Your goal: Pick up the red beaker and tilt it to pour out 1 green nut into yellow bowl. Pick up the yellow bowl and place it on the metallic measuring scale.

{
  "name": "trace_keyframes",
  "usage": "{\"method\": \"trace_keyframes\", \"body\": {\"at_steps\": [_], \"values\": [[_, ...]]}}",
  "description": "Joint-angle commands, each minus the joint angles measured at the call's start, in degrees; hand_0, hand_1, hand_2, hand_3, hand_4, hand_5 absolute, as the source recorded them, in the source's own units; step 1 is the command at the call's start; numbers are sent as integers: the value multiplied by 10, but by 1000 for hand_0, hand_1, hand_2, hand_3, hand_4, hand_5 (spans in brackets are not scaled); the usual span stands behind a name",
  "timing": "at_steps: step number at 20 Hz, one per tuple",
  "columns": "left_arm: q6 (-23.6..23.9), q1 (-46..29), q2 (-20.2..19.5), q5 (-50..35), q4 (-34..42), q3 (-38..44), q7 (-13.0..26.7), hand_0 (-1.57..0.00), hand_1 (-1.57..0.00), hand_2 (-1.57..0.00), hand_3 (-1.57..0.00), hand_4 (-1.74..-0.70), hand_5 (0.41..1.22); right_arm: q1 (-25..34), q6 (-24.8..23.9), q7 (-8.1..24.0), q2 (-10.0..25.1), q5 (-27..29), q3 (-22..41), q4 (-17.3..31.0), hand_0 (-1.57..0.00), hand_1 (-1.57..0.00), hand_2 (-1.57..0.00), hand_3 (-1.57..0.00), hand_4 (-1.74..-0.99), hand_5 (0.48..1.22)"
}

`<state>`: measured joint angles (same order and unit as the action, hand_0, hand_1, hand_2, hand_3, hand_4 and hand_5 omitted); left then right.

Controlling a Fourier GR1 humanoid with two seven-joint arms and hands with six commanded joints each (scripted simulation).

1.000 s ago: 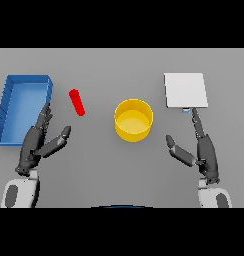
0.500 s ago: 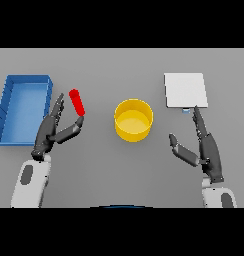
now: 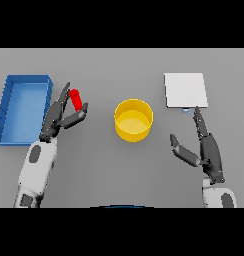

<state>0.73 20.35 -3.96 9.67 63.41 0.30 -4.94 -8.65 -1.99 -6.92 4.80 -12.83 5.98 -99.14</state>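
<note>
Both arms up from the lower edge, hands spread, neither closed on anything.

Left arm angles up along the left side, white forearm low, dark left hand [image 3: 58, 117] stretched forward with fingers straight and the thumb splayed out to the right. Right arm rises at the lower right; right hand [image 3: 208, 150] points its long fingers up and slightly left, thumb held out wide to the left, palm side facing inward.
</note>
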Motion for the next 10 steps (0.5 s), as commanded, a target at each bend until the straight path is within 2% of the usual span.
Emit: {"method": "trace_keyframes", "body": {"at_steps": [1, 8, 10], "values": [[-1, 5, 2, -1, -2, 0, -3, 1, 1, 1, 1, -1298, 689, 3, -1, 9, -4, -1, 2, 2, 1, 1, 1, 1, -1270, 642], [2, 69, 0, 5, -78, 12, -4, 1, 1, 1, 1, -1289, 683, 3, -1, 12, -4, 6, -2, -1, 1, 1, 1, 1, -1265, 638], [0, 77, 3, -2, -102, 22, -28, 1, 1, 1, 1, -1309, 688, 2, 2, 18, 1, 12, -7, -7, 1, 1, 1, 1, -1269, 640]]}}
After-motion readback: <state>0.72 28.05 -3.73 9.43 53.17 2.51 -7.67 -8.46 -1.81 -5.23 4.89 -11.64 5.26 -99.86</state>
